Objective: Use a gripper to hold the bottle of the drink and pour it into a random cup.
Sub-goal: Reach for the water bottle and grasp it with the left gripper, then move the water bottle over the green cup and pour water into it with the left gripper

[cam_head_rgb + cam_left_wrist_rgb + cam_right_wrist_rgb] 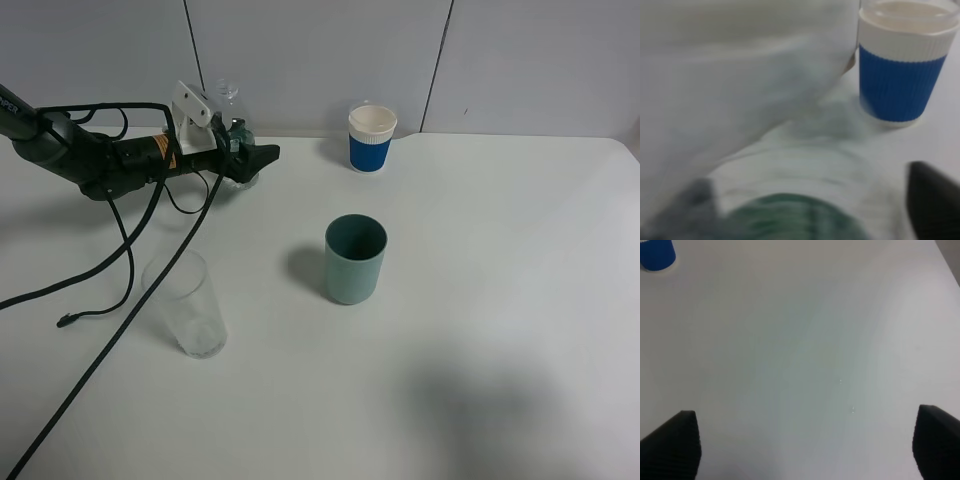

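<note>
Setting: white table [500,330] against a grey panelled wall, seen from the high camera.
Left arm: black, reaching in from the left edge with cables [120,250] trailing over the tabletop; the left gripper [250,162] is at the bottle of the drink [232,112].
Bottle: upright at the back left, near the wall; its blurred body and green label fill the left wrist view.
Left fingers: set either side of the bottle's lower body; whether they press it cannot be told.
Right gripper [805,447]: dark fingertips spread wide above bare tabletop.
Cup [355,258]: teal-green, upright mid-table, well apart from the bottle.
Also pictured: blue and white paper cup [371,138] at the back, near the bottle; clear glass [190,305] front left, beside a cable.
</note>
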### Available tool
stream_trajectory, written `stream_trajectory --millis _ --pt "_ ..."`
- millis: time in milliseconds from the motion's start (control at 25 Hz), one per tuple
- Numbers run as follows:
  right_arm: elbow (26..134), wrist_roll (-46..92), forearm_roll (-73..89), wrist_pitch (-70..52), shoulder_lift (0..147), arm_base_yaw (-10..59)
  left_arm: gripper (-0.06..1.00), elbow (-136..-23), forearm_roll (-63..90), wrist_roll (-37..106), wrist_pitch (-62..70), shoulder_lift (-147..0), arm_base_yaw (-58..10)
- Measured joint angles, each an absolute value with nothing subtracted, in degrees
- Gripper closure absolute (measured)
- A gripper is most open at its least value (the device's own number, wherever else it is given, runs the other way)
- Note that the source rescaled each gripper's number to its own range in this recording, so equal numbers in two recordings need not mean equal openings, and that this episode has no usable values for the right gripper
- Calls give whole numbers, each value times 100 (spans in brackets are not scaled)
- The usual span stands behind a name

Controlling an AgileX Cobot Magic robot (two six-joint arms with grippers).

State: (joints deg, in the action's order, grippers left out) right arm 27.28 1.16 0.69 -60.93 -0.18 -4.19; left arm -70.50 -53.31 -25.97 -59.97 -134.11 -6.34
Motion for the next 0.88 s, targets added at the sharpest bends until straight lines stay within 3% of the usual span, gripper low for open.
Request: stream_trajectory --millis 40,80,200,880 --pt "2728 116 69 -6093 -18 -419 80 -7050 -5348 -2597 -5997 -13411 -634" --pt "2728 116 69 -6093 -18 -419 94 -7050 -5379 -2597 -5997 -13411 -634" --pt "2728 116 69 -6093 -18 -419 89 -7050 -5394 -2591 -5997 -13411 -634" --pt "2728 116 69 -6093 -18 -419 89 -7050 -5456 -2602 -5884 -13250 -634"
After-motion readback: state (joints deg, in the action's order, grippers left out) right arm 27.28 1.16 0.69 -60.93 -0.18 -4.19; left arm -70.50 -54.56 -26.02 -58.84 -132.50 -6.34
